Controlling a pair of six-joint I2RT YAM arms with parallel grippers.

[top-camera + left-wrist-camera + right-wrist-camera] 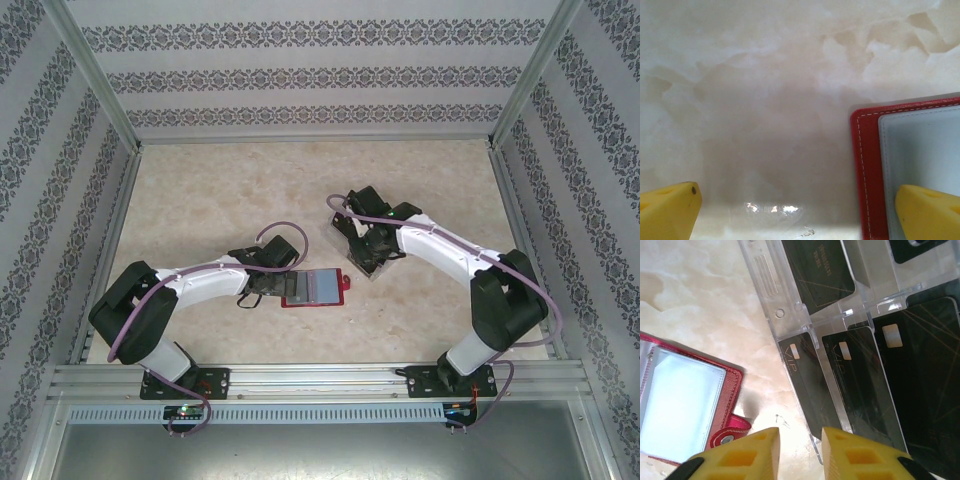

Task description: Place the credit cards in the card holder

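The card holder (315,288) is a red wallet lying open on the table, its greyish clear sleeves facing up. My left gripper (264,282) is at its left edge. In the left wrist view that gripper (797,200) is open wide, one yellow finger (930,212) over the card holder (867,165) and the other over bare table. Several black credit cards (860,385) lie in a clear tray (790,305). My right gripper (800,442) stands narrowly open at the tray's corner, where the lower corner of one card (805,390) meets its right finger (860,455).
The tray (358,270) sits just right of the wallet, under my right gripper (362,250). The wallet's red snap tab (732,432) points toward the tray. Metal frame rails and patterned walls enclose the marbled table (230,190), which has free room at the back.
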